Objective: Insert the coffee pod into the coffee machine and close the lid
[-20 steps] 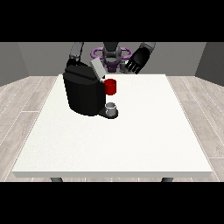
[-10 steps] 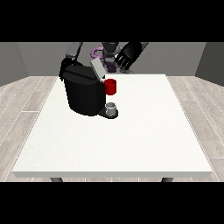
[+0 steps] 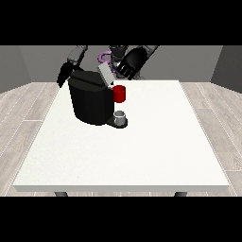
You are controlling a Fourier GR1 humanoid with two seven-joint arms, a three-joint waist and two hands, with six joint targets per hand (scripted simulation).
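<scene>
Front view: the hand at the view's right [image 3: 133, 60] hovers just right of the raised lid [image 3: 106, 74] (coffee machine [image 3: 90, 99]).

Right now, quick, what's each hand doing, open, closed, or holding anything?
Hand at the view's right: holds nothing; fingers cannot be told.
Hand at the view's left: holds nothing; fingers cannot be told.

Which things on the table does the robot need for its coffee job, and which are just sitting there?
Needed for the job:
coffee machine
its lid, raised
hand at the view's right, by the lid
red cup

Just sitting there:
small grey cup at the machine's base

No coffee pod can be made out.
</scene>
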